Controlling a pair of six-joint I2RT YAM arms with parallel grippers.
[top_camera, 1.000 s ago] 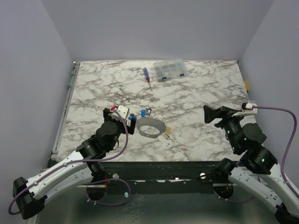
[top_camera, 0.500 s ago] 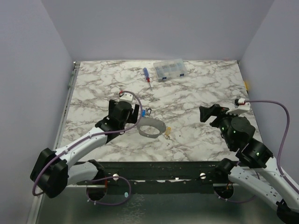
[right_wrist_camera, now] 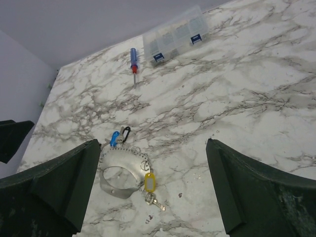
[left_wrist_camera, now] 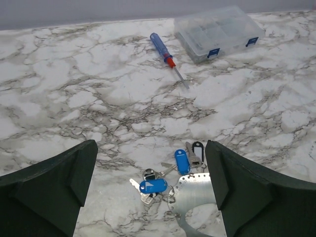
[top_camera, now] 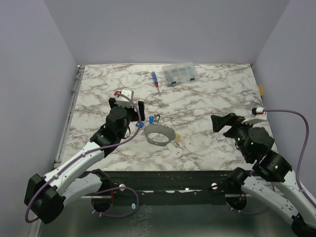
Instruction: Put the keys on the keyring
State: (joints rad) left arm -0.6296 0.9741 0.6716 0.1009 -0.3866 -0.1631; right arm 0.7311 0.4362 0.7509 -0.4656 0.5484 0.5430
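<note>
Holding left gripper (left_wrist_camera: pixel 150 170) and right gripper (right_wrist_camera: pixel 150 168) fingers wide apart; moving left one high above table, in view of tiny blue plastic-headed keys (left_wrist_camera: pixel 153 185) at eleven o'clock of studded grey keyring (left_wrist_camera: pixel 195 190).

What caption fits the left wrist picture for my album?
Open left gripper faces small blue- and black-headed keys beside the big grey studded metal keyring on a marble table.

Your arms wear white shells on the lower links, as on the left arm (top_camera: pixel 78 164), with black joint housings above. A purple cable (top_camera: pixel 296 114) runs along each to a small white, red-marked camera block (top_camera: pixel 124 94) at the wrist. Green lights dot the right arm (top_camera: pixel 260 148). The left tool (left_wrist_camera: pixel 150 158) and right tool (right_wrist_camera: pixel 153 150) have dark, angular, wedge-shaped fingers.
</note>
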